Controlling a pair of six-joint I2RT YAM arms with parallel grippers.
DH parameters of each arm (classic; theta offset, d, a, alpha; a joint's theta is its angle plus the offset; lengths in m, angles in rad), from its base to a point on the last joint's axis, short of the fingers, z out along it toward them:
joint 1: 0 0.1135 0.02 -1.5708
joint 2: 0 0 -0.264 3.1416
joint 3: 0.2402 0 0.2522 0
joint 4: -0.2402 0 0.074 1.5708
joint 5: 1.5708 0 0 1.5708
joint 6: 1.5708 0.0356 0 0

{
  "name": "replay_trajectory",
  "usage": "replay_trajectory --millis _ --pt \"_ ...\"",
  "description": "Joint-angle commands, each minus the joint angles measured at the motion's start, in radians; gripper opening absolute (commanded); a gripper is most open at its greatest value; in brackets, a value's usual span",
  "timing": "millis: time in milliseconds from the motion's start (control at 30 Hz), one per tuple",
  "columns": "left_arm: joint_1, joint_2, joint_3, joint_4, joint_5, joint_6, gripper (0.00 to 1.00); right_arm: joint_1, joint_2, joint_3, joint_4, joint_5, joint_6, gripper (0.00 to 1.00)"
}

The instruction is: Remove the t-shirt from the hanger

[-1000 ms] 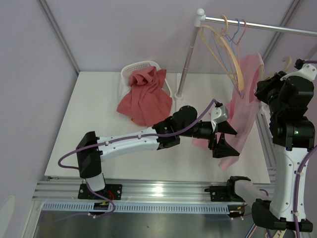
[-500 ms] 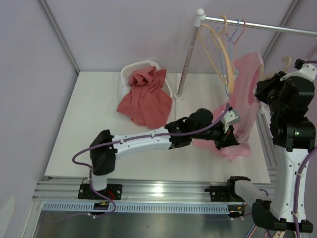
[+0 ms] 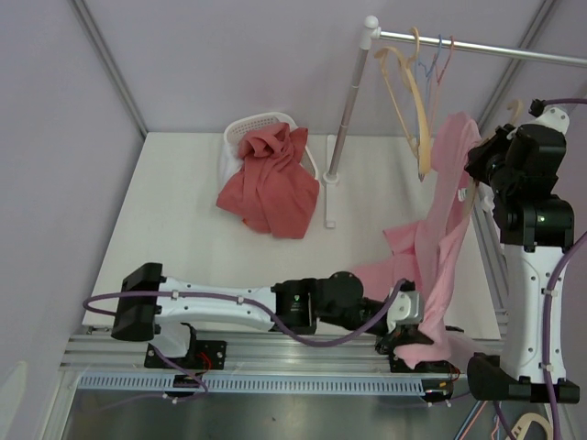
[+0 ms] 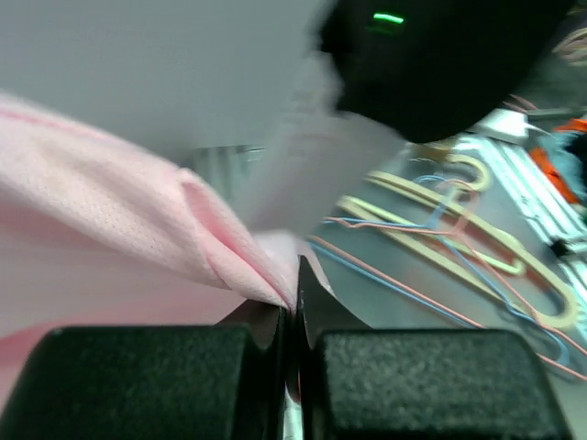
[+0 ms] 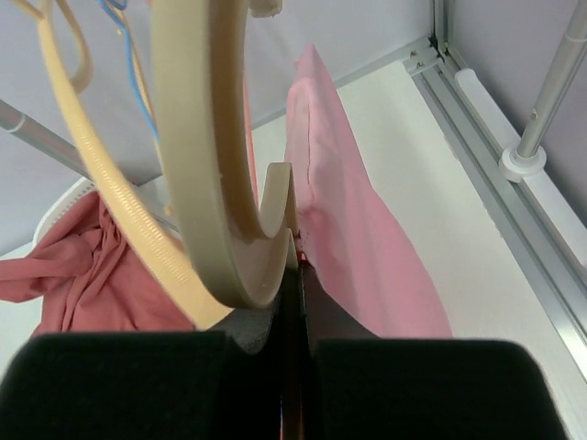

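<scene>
Two arms, both clamped right now. The left gripper (image 3: 410, 323) sits low at the near right edge of the table (image 3: 183, 211), jaws pinched tight on a fold of the pink t-shirt (image 3: 436, 234). The shirt runs as a stretched band from there up to the cream hanger (image 5: 206, 183), which the right gripper (image 3: 479, 165) grips by the hook, high on the right. Along the far side there's a rail (image 3: 477, 44) with spare hangers (image 3: 413, 92). Left of its post, a red garment (image 3: 275, 183) spills out of a white basket (image 3: 252, 124).

The left gripper (image 3: 415, 323) clamped the pink t-shirt (image 3: 438, 229) and dragged it toward 6 o'clock. The cloth stretched from the hanger (image 5: 197, 137).
</scene>
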Motion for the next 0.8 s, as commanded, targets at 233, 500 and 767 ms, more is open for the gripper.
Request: replay_trajectory --millis 233,500,767 --pt "-0.046 0.069 -0.226 0.398 0.479 -0.133 0.01 0.003 0.054 0.086 0.089 0.030 -0.005 0.00" --pt "0.011 0.074 -0.220 0.280 0.268 -0.162 0.01 0.004 0.056 0.152 -0.024 -0.028 -0.027 0.00" --pt "0.321 0.180 0.212 -0.194 0.096 -0.259 0.01 0.018 0.031 0.164 -0.198 -0.013 -0.066 0.00"
